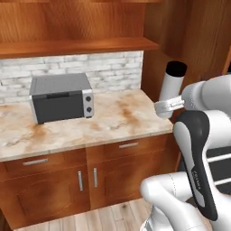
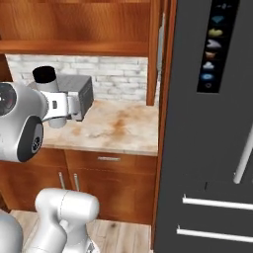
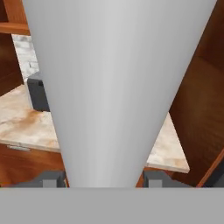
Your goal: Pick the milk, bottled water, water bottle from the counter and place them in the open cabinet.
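Note:
My gripper (image 1: 169, 104) is shut on the water bottle (image 1: 172, 83), a slim silver cylinder with a black cap. I hold it slightly tilted in the air above the right end of a stone top. From the right, the gripper (image 2: 62, 106) clamps the water bottle (image 2: 51, 89) near its lower end. Close up, the water bottle (image 3: 118, 87) rises between the fingertips of the gripper (image 3: 105, 179). Above the brick wall runs the plank shelf of the open cabinet (image 1: 76, 46), higher than the bottle's cap. The milk and the bottled water are out of view.
A grey toaster oven (image 1: 61, 97) stands on the brick-backed stone top (image 1: 113, 119), left of the bottle. Low cupboards (image 1: 90, 176) with short handles sit beneath. A tall wooden panel (image 1: 198, 40) and a dark fridge (image 2: 212, 148) close off the right side.

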### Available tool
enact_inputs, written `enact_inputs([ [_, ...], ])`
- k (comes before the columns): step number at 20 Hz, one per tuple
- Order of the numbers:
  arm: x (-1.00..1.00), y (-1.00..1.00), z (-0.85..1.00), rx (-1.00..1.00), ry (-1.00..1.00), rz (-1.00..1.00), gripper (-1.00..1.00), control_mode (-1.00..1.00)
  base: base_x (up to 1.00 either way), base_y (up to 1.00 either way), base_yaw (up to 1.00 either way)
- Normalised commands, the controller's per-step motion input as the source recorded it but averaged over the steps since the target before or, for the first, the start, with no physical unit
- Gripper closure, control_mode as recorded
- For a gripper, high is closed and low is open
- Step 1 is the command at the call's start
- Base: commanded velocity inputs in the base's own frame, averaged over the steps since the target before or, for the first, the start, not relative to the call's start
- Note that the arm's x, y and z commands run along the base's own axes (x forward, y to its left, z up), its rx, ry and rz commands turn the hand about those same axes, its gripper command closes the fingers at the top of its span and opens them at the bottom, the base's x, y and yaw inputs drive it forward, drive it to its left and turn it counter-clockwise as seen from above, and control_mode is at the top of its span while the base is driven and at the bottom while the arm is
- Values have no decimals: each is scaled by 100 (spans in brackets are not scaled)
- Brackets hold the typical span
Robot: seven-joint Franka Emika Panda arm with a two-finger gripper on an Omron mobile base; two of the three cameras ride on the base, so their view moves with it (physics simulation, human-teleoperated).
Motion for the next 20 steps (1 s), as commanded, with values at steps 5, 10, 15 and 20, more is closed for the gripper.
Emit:
enact_inputs([
  [5, 0, 0, 0, 0, 0, 0, 100, 100, 70, 42, 0],
  [10, 0, 0, 0, 0, 0, 0, 100, 100, 74, 39, 0],
  [15, 0, 0, 0, 0, 0, 0, 100, 100, 65, 33, 0],
  [20, 0, 0, 0, 0, 0, 0, 100, 100, 35, 14, 0],
])
